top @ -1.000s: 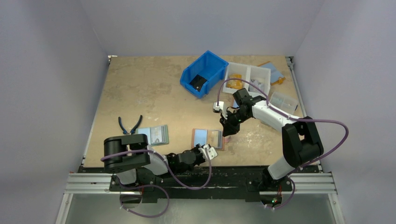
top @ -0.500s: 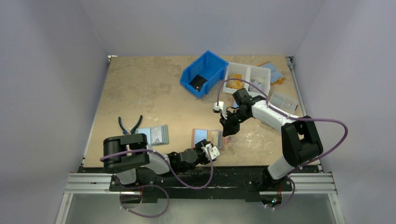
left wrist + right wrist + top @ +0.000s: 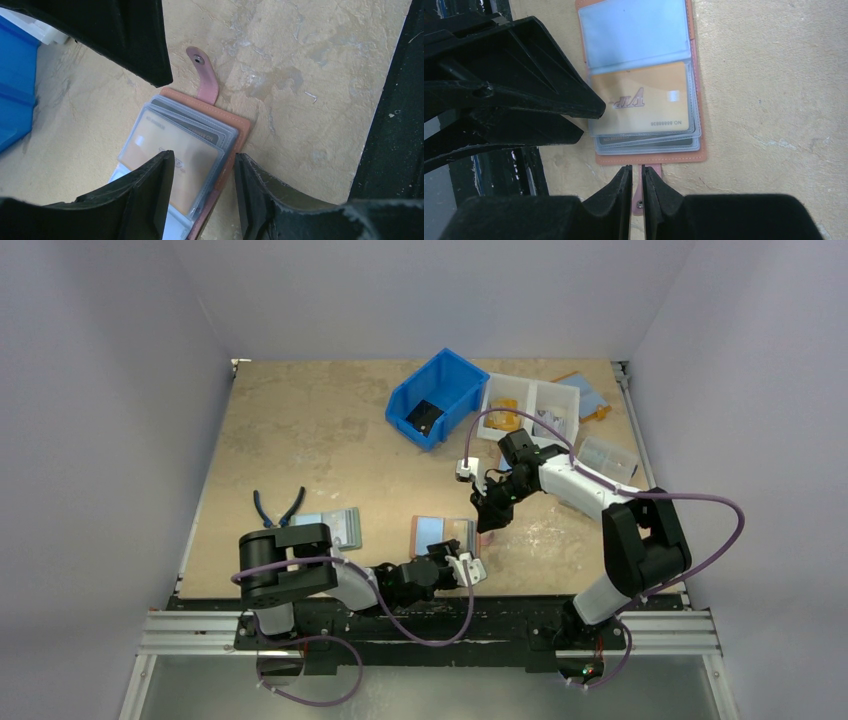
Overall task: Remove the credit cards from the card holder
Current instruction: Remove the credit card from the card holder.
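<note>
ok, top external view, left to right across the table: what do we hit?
Pliers → green-edged card holder lying open → open card holder → right gripper hovering above its snap tab → clear box at the right edge. The left gripper sits open just below the holder, so it has no clean slot.

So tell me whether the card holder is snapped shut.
No, the card holder lies open on the table, an orange card showing in its clear sleeve.
</note>
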Available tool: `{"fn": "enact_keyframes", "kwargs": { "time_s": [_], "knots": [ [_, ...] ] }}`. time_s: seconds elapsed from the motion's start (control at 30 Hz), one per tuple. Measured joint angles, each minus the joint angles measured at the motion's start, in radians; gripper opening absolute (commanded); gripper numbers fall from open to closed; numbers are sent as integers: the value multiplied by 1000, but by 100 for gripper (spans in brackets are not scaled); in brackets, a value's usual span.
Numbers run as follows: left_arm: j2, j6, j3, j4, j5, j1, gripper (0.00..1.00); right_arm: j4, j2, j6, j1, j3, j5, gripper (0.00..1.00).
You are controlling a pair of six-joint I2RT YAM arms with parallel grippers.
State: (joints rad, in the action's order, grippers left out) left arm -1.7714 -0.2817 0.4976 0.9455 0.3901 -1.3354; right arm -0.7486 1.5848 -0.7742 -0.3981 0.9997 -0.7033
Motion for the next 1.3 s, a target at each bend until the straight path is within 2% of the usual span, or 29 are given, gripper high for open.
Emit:
{"fn": "enact_keyframes", "kwargs": {
  "time_s": [0.17,0.3,0.53,0.73,0.9,1.1,1.3],
  "knots": [
    [-6,-8,2,-8,-7,11,47,0,0,-3,0,0,0,20],
    [-25,-16,10,-17,-20,37,36,0,0,-5,0,0,0,20],
    [-27,-17,19,-21,-54,73,0,0,0,-5,0,0,0,20],
    [-1,2,9,-5,-73,80,0,-1,0,-5,0,1,0,20],
    [42,65,-64,73,-74,85,0,-1,0,-5,0,1,-1,20],
    [90,168,-182,217,-62,89,0,-2,0,-5,0,1,-4,20],
    [98,301,-312,442,8,91,0,-6,0,-5,0,1,-6,20]
  ]
}}
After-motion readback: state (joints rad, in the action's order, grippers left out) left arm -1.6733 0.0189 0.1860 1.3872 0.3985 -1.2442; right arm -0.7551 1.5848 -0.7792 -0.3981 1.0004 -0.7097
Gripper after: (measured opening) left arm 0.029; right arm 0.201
